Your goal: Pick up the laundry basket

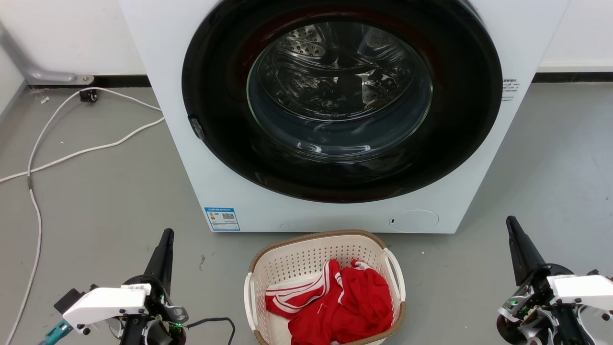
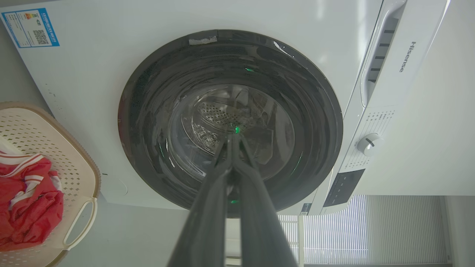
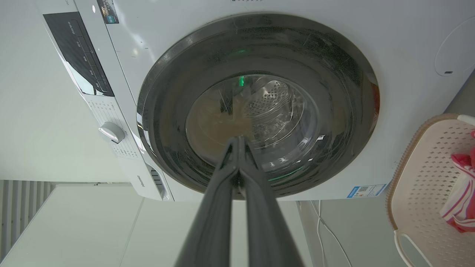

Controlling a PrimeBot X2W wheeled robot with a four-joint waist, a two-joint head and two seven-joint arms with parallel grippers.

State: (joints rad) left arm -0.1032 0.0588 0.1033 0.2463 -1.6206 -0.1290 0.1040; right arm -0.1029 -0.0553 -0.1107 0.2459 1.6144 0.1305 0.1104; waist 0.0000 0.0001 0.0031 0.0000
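The cream laundry basket [image 1: 306, 258] with a brown rim and white loop handles stands on the floor just in front of the washer, holding red and white clothes [image 1: 345, 302]. Its edge also appears in the left wrist view as the basket [image 2: 48, 144] and in the right wrist view as the basket [image 3: 426, 163]. My left gripper [image 1: 167, 234] is shut and empty, well to the basket's left. My right gripper [image 1: 510, 221] is shut and empty, well to its right. Both point at the washer; the left gripper [image 2: 233, 136] and right gripper [image 3: 237, 139] show tips together.
A white front-loading washer [image 1: 215, 158] with its round dark door [image 1: 335, 100] closed stands right behind the basket. White cables [image 1: 72, 153] trail over the grey floor at the left. A wall runs behind.
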